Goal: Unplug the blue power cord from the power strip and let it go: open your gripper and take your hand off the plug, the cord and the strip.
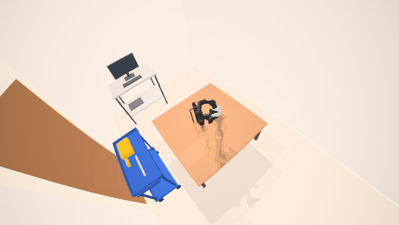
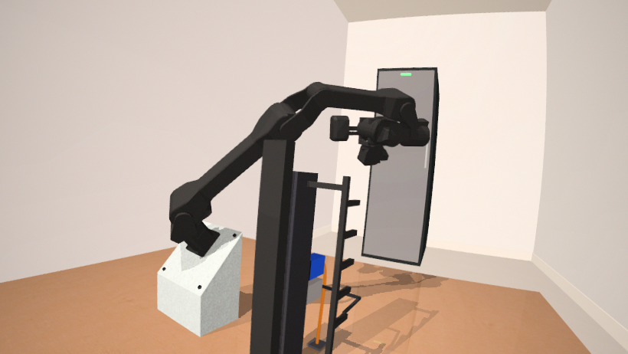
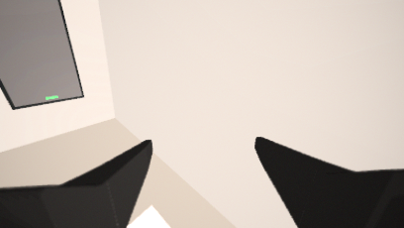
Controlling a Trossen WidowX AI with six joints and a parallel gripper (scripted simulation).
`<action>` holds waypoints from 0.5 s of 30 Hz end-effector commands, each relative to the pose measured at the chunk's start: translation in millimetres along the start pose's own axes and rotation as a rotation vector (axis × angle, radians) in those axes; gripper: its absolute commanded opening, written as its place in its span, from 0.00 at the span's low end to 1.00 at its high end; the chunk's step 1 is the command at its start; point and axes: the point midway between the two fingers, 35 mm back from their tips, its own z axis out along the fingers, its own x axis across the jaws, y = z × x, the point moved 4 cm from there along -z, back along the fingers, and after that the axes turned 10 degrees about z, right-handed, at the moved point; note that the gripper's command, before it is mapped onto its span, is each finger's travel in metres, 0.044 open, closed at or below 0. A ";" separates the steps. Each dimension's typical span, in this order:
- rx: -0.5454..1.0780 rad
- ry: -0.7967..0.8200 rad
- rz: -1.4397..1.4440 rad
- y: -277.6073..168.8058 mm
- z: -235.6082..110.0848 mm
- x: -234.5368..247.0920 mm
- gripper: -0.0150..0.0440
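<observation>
One black, smooth-shelled arm (image 2: 246,145) rises from one white, speckled, wedge-shaped pedestal (image 2: 193,294) on the orange-brown desk (image 1: 178,145). Taking that pedestal as landmark: the arm climbs up and away from it, then levels off high above the desk, ending in one pincer (image 3: 203,164). In the wrist view its two dark, pointed fingers stand wide apart with only pale wall and ceiling between them; nothing is gripped.

Beside the pedestal, nearer the exterior camera, stands one tall black flat post (image 2: 272,246), and just past it a thin black rack (image 2: 342,228) with several short pegs. Low down behind the post, at the pedestal's foot level, a small blue block (image 2: 317,266) sits on a grey box-like piece (image 2: 312,290); whether these are the plug and the strip I cannot tell. One thin orange strip (image 2: 322,303) runs down beside them to the desk. The pincer is well above and apart from all of these.

One grey upright cabinet (image 2: 400,175) with a green light stands beyond.
</observation>
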 end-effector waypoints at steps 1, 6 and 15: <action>-0.013 0.003 -0.016 1.4 -0.7 -0.5 0.89; -0.352 -0.004 -0.416 40.4 -25.5 -15.4 0.67; -0.897 -0.378 -1.009 104.9 -87.6 -56.3 0.53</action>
